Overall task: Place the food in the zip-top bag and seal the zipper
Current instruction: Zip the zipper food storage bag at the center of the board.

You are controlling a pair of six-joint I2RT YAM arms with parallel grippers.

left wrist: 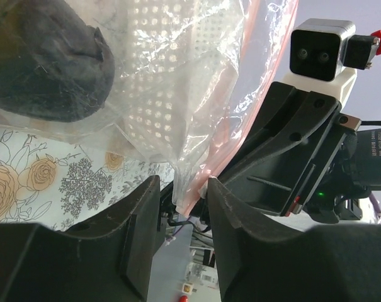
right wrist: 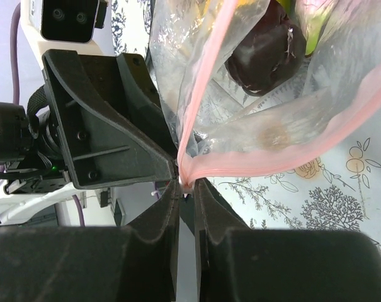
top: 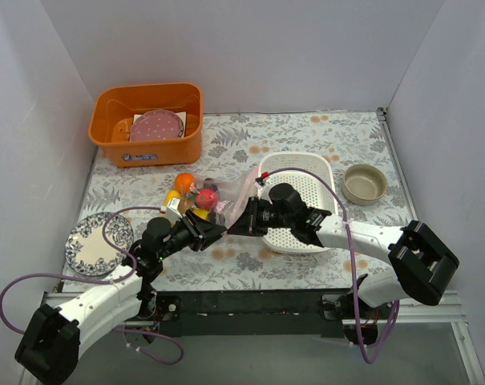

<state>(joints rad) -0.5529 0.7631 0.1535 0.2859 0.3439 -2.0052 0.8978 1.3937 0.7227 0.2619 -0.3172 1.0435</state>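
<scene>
— Claws first: how do we stand?

— Our right claw (right wrist: pixel 187 187) is clenched on the end of the zipper (right wrist: pixel 272 165), pinching the pink strip at the corner of the mouth. Our left claw (left wrist: pixel 182 186) stands released. Its jaws are apart, the pink edge hangs loose between them, and it sits just beside the right claw.

— And the zip-top bag?

— Our zip-top bag (top: pixel 230 198) lies on the worktop (top: pixel 346 136) between our two arms, near the white basket (top: pixel 306 200). Its mouth is turned toward the basket and raised at the corner that we hold.

— Is the food in?

— We judge that step done, or close to it. We see the orange (top: pixel 185 180), the red apple (top: pixel 209 196) and a yellow piece (top: pixel 175 198), and all three seem to sit behind the clear plastic. Our right wrist view shows a dark piece (right wrist: pixel 262 56) inside too. We cannot count all eight, since they overlap.

— So what is left?

— Sealing. From the pinched corner the two pink strips run apart, so the mouth gapes along as much of its length as we can see. We reckon the zipper needs pressing shut from this end to the far one, and none of that shows as done yet.
</scene>
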